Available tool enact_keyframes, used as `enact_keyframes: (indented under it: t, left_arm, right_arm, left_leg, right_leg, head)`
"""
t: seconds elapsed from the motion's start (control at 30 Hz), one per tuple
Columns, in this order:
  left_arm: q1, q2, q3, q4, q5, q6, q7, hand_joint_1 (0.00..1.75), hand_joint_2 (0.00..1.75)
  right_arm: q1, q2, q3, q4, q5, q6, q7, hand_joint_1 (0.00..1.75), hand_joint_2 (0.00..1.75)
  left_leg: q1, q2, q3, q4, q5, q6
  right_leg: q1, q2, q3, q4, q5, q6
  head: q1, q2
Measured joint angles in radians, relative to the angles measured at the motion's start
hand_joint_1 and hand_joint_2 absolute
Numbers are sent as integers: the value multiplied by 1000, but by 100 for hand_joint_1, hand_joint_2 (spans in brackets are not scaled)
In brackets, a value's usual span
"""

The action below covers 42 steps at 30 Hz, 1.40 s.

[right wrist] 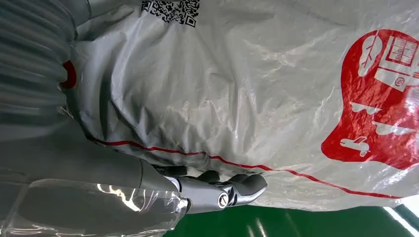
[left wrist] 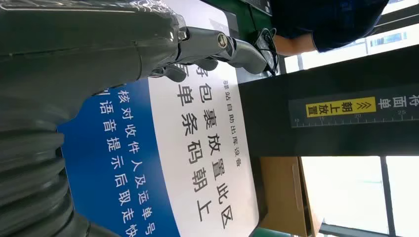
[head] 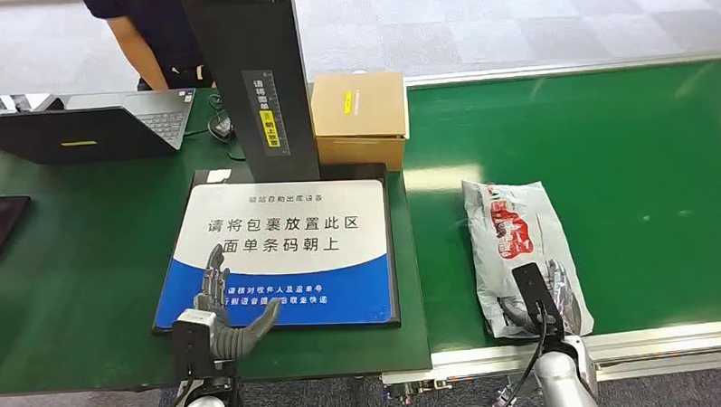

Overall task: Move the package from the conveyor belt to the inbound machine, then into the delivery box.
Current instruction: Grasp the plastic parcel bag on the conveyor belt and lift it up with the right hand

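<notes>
The package [head: 512, 243] is a grey plastic mailer with red print, lying on the green conveyor belt [head: 627, 158] at the right. My right hand [head: 548, 296] is on its near end; in the right wrist view the thumb and dark fingers [right wrist: 217, 192] are open at the edge of the mailer [right wrist: 247, 89]. The inbound machine's plate [head: 341, 258], white and blue with Chinese text, lies left of the belt under a black column [head: 262, 80]. My left hand [head: 217, 308] hovers over the plate's near left corner, fingers [left wrist: 232, 47] spread and empty.
A closed cardboard box [head: 358, 118] stands behind the plate, beside the column. A laptop [head: 92, 127] and a dark phone [head: 0, 225] lie on the green table at the left. A person in dark clothes [head: 152, 30] stands behind the table.
</notes>
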Motion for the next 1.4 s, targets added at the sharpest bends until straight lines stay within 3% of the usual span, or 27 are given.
enact_keyframes:
  t: [0.03, 0.07, 0.13, 0.17, 0.33, 0.4, 0.47, 0.53, 0.6, 0.77, 0.83, 1.17, 1.4]
  left_arm:
    - [1, 0, 0, -1, 0, 1, 1, 0, 175]
    - [3, 0, 0, -3, 0, 3, 1, 0, 175]
    - [10, 0, 0, -9, 0, 7, 2, 0, 175]
    - [15, 0, 0, -12, 0, 9, 2, 0, 175]
    - [33, 0, 0, -29, 0, 18, 7, 0, 175]
    - [35, 0, 0, -31, 0, 19, 11, 0, 175]
    - [35, 0, 0, -32, 0, 19, 14, 0, 175]
    - [35, 0, 0, -32, 1, 20, 16, 0, 175]
    - [34, 0, -1, -32, 5, 22, 16, 0, 175]
    - [32, 0, -6, -30, 18, 32, 10, 0, 175]
    - [27, 2, -12, -26, 30, 40, 5, 0, 175]
    - [-5, 5, -36, 20, 64, 54, -19, 0, 175]
    - [-9, 5, -40, 32, 54, 43, -21, 0, 175]
  right_arm:
    - [-1, 0, 1, 2, 3, 1, 1, 46, 175]
    - [-3, 0, 2, 4, 5, 3, 1, 75, 175]
    - [-7, 0, 8, 11, 15, 6, 3, 160, 175]
    - [-9, 0, 10, 14, 19, 7, 3, 168, 175]
    - [-14, 0, 22, 16, 22, 1, -8, 164, 175]
    - [-15, 0, 24, 15, 11, -6, -19, 147, 175]
    - [-15, 1, 25, 13, -2, -10, -31, 109, 175]
    - [-14, 3, 25, 8, -15, -14, -42, 84, 175]
    - [-11, 8, 25, -1, -32, -18, -55, 99, 175]
    - [12, 24, 26, -42, -71, -36, -100, 161, 175]
    - [25, 31, 29, -71, -81, -43, -117, 171, 175]
    - [158, 82, 88, -359, -101, -60, -173, 173, 175]
    - [202, 100, 218, -555, -60, -99, -196, 174, 175]
  left_leg:
    - [0, 0, 0, 0, 0, 0]
    - [0, 0, 1, 0, 0, 0]
    - [0, 0, 2, 0, 0, 0]
    - [0, 0, 3, 0, -1, 1]
    - [0, 1, 5, 0, -1, 1]
    - [0, 1, 6, 0, -1, 1]
    - [0, 1, 7, 0, 0, 1]
    - [0, 1, 7, 0, 0, 1]
    - [0, 1, 7, 0, 0, 0]
    - [0, 1, 6, 0, 0, 0]
    - [0, 0, 5, 0, 0, 0]
    - [0, -1, 0, 0, 0, 0]
    - [0, 0, -1, 0, 0, 0]
  right_leg:
    - [0, 0, 1, 0, 0, 0]
    - [0, 0, 1, 0, 0, 0]
    - [0, 0, 3, 0, 0, 0]
    - [0, 0, 3, 0, 0, 0]
    - [0, 0, 6, -1, 0, 0]
    - [0, 0, 6, -1, 0, 0]
    - [0, 0, 7, -1, 0, 0]
    - [0, 0, 7, 0, 0, 0]
    - [1, 0, 7, 0, 0, 0]
    - [1, 0, 6, 0, 0, 0]
    - [1, 0, 5, 0, 0, 0]
    - [0, -1, 0, 0, -1, 0]
    - [0, 0, -1, 0, -1, 0]
  head:
    - [0, 0]
    - [0, 0]
    - [0, 0]
    - [0, 0]
    - [0, 0]
    - [0, 0]
    - [0, 0]
    - [0, 0]
    - [0, 0]
    - [0, 0]
    - [0, 0]
    - [0, 0]
    - [0, 0]
